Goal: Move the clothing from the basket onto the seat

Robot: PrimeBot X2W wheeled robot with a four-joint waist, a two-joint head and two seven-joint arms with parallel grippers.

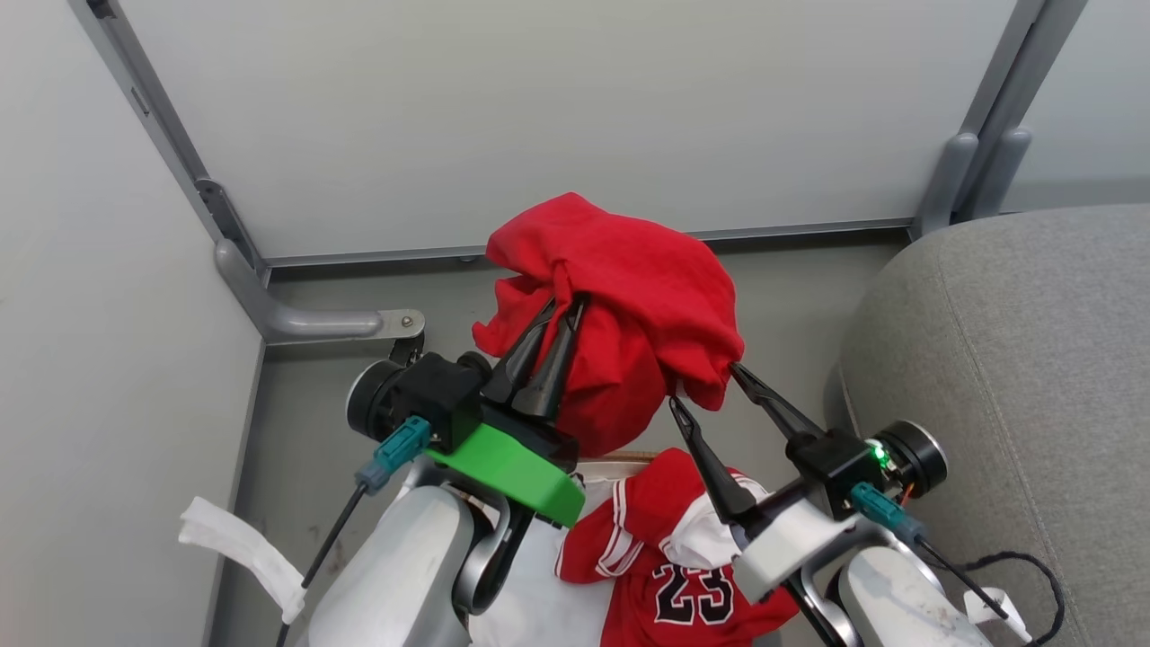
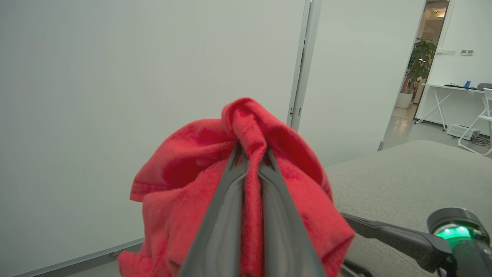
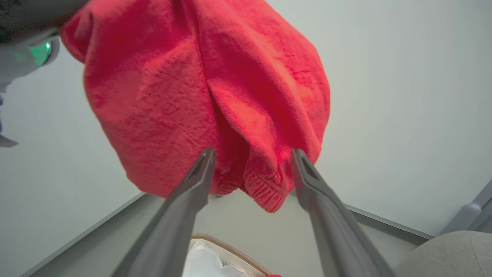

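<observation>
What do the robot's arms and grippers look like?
Both have pale silver forearms, black wrist housings, long tapered black jaws and teal connectors with black cables. The left gripper carries a bright green bracket; the right gripper has a lit green light and a white block.

left gripper (image 1: 566, 304) pinches the plain red garment (image 1: 647, 296) up over the basket (image 1: 629, 457), right gripper (image 1: 704, 386) spread wide at its lower edge, number 23 jersey (image 1: 683, 575) lying in the basket, grey sofa (image 1: 1015, 359) on the right

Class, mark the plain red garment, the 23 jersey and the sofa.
plain red garment (image 1: 647, 288), head view, on its bunched upper fold.
23 jersey (image 1: 692, 593), head view, on the printed number.
sofa (image 1: 1015, 377), head view, on the grey seat surface.
</observation>
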